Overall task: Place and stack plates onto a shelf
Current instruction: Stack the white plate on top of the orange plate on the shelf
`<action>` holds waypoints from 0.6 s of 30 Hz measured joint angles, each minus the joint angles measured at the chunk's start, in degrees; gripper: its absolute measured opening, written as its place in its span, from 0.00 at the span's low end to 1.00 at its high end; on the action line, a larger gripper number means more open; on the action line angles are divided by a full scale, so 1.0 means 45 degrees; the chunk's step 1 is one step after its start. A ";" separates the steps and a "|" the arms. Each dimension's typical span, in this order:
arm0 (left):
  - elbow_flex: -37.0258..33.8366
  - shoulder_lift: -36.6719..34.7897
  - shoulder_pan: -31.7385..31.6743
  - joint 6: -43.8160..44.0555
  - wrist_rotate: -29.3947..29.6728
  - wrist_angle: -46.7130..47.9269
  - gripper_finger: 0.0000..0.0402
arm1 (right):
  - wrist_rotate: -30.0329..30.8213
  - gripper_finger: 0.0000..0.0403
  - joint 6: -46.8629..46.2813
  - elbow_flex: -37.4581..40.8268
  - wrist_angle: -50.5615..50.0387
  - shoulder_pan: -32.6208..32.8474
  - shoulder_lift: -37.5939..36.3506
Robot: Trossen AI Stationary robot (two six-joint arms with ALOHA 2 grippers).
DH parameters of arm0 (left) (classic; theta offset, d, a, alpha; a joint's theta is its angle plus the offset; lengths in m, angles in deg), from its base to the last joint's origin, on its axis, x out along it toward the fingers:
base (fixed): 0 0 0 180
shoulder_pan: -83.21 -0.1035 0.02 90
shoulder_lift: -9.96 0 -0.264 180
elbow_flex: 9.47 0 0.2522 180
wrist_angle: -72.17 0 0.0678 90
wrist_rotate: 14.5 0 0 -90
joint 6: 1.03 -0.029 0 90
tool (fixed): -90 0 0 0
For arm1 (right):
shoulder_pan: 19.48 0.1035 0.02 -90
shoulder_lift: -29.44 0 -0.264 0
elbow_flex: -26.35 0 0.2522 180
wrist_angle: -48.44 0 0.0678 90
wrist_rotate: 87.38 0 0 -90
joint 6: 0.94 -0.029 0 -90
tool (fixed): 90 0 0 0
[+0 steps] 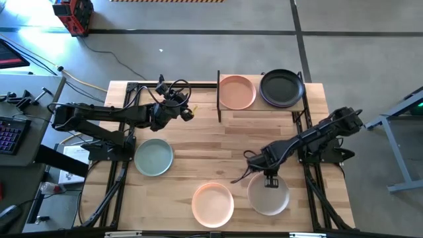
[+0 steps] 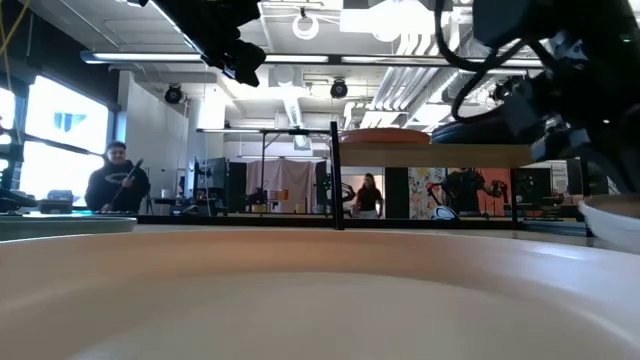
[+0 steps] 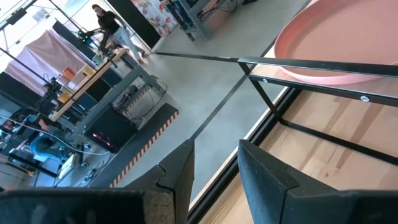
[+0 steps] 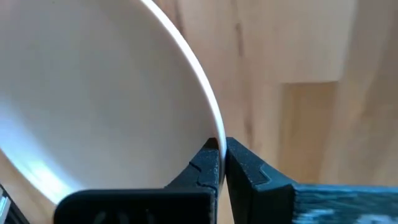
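Beige plate (image 4: 93, 81) rim in right end effector (image 4: 221, 163)

Person (image 2: 117, 178), perhaps seated, beyond table (image 1: 198, 158)

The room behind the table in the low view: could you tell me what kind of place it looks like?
Probably a robotics lab or workshop in an open industrial hall. It has a bare concrete floor, exposed ceiling ducts with strip lights, workbenches laden with equipment, and a person standing in the background.
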 joint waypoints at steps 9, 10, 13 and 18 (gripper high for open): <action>-0.0004 0.0000 0.0000 0.0000 -0.0012 0.0000 0.28 | 0.0632 0.00 0.1563 -0.1199 -0.1869 -0.1087 -0.0019; 0.0000 0.0000 0.0000 0.0000 -0.0016 0.0000 0.28 | 0.0645 0.00 0.1719 -0.1327 -0.2049 -0.1234 -0.0015; 0.0000 0.0000 0.0001 0.0000 -0.0016 0.0002 0.28 | 0.0788 0.00 0.2249 -0.1752 -0.2545 -0.1709 -0.0019; 0.0000 0.0000 0.0005 0.0000 -0.0016 0.0005 0.28 | 0.1334 0.00 0.3017 -0.2726 -0.3683 -0.2659 -0.0019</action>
